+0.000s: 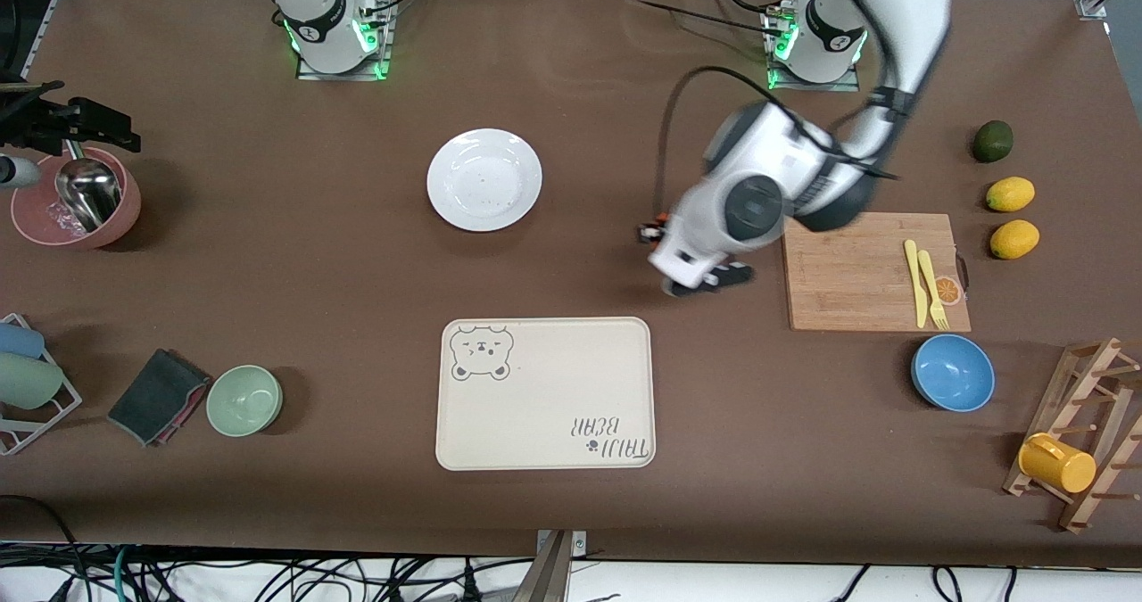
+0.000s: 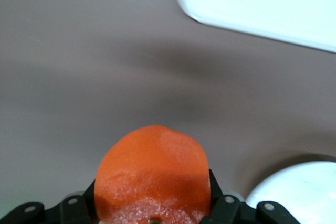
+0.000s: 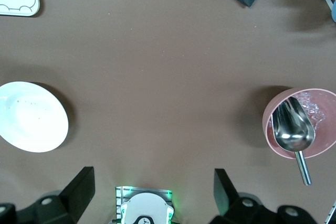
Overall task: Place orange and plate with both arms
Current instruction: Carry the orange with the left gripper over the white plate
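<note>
My left gripper [image 1: 705, 276] is shut on the orange [image 2: 152, 171], which fills the space between its black fingers [image 2: 223, 205]. It is over bare table between the cutting board [image 1: 856, 272] and the bear tray [image 1: 544, 392]. In the front view the hand hides the orange. The white plate [image 1: 484, 178] lies empty near the right arm's base and also shows in the right wrist view [image 3: 31, 116]. My right gripper [image 3: 155, 187] is open and empty, high above the table, and is at the left edge of the front view.
The tray's corner shows in the left wrist view [image 2: 262, 3]. Yellow cutlery [image 1: 923, 281] lies on the board. A blue bowl [image 1: 953, 372], two lemons [image 1: 1010, 193], a dark green fruit [image 1: 992, 141], a mug rack [image 1: 1084, 441], a green bowl [image 1: 244, 399], a cloth [image 1: 156, 395] and a pink bowl with a scoop [image 1: 76, 199] stand around.
</note>
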`<action>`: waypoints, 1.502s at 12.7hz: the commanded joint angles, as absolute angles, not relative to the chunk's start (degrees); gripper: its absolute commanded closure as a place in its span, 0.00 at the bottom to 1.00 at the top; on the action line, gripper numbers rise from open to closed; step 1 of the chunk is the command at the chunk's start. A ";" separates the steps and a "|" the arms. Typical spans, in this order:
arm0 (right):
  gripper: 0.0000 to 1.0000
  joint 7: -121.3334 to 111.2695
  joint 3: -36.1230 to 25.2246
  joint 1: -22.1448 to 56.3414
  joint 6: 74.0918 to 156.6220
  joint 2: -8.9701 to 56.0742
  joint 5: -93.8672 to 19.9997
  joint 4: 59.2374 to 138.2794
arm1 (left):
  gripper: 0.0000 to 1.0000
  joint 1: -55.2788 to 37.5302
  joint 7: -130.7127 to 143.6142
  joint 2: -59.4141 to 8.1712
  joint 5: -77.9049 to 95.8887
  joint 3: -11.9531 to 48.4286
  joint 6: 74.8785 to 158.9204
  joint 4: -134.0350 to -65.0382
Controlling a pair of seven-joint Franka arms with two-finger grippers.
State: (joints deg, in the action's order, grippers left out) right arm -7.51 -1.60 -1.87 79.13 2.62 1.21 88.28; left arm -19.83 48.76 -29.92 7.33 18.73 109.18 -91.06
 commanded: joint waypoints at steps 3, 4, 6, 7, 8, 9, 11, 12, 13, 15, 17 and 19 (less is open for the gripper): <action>0.00 -8.17 -1.76 -2.02 78.40 2.72 0.70 87.45 | 1.00 -40.66 68.96 -41.11 7.65 17.40 123.63 -83.25; 0.00 -8.17 -1.76 -2.02 78.40 2.72 0.70 87.45 | 1.00 -43.83 71.78 -43.22 7.56 17.40 125.92 -81.58; 0.00 -8.17 -1.76 -2.02 78.57 2.72 0.70 87.45 | 1.00 -49.37 75.48 -47.18 7.38 16.96 128.66 -77.72; 0.00 -8.17 -1.84 -2.11 78.40 2.99 0.70 87.45 | 0.98 -51.13 75.85 -48.68 7.21 16.01 128.93 -76.04; 0.00 -8.17 -2.37 -2.20 78.31 3.08 0.70 87.45 | 0.92 -52.81 75.85 -50.26 7.21 13.91 128.94 -74.20; 0.00 -8.17 -2.72 -2.28 78.40 3.08 0.70 87.45 | 0.91 -54.39 75.85 -51.75 7.21 12.06 129.02 -73.31; 0.00 -8.17 -2.72 -2.37 78.40 3.16 0.70 87.45 | 0.63 -56.68 75.85 -52.91 7.21 10.20 128.94 -73.30; 0.00 -8.17 -2.72 -2.37 78.40 3.16 0.70 87.45 | 0.31 -56.69 75.94 -52.82 7.21 10.20 128.94 -73.30; 0.00 -8.17 -2.72 -2.46 78.40 3.16 0.70 87.45 | 0.03 -56.69 75.94 -52.82 7.12 10.11 128.85 -73.30; 0.00 -7.91 -3.25 -2.46 78.57 3.16 0.62 87.45 | 0.00 -56.34 76.29 -51.86 7.12 9.85 127.98 -73.30; 0.00 -7.91 -3.17 -2.11 78.84 4.65 0.61 87.36 | 0.00 -54.59 76.29 -48.27 7.12 9.41 122.12 -73.30; 0.00 -7.38 -3.16 -1.93 79.45 6.41 0.70 87.36 | 0.00 -48.90 75.68 -43.44 6.94 9.93 115.52 -73.30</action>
State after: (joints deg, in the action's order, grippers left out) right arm -7.49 -3.09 -2.02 79.26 4.43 1.20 88.35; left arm -53.82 75.79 -48.98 7.34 9.31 121.68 -72.06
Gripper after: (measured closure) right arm 0.000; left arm 0.000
